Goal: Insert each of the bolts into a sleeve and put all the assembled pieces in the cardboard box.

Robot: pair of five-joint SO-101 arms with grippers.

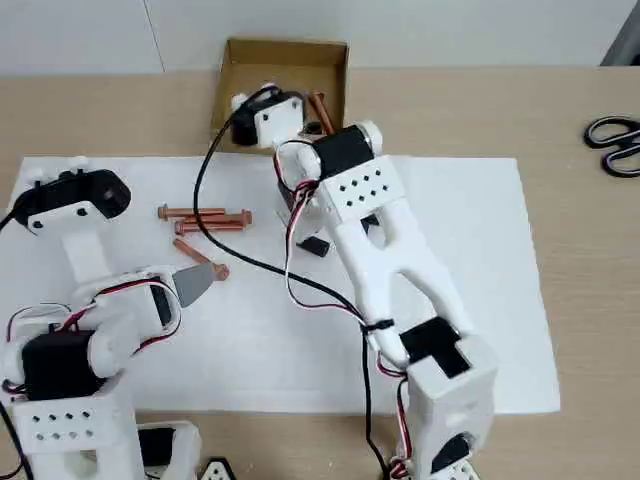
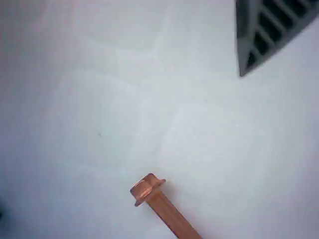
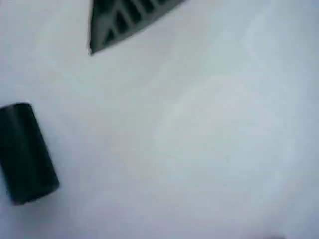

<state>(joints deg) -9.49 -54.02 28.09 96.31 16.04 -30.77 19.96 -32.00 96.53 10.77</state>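
- One bolt [image 1: 320, 108] is already in the box [image 1: 290, 55], top centre.
- Four bolts [image 1: 205, 213] and two sleeves [image 1: 315, 245] lie loose mid-frame, so lots left.
- Can't tell if left gripper [image 1: 196, 284] or right gripper [image 3: 124, 25] is clenched.

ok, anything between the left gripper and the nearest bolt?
Nothing visible. The bolt lies bare on the white sheet, right beside the left gripper. A black cable crosses the sheet on the bolt's far side, close to its head, not between them.
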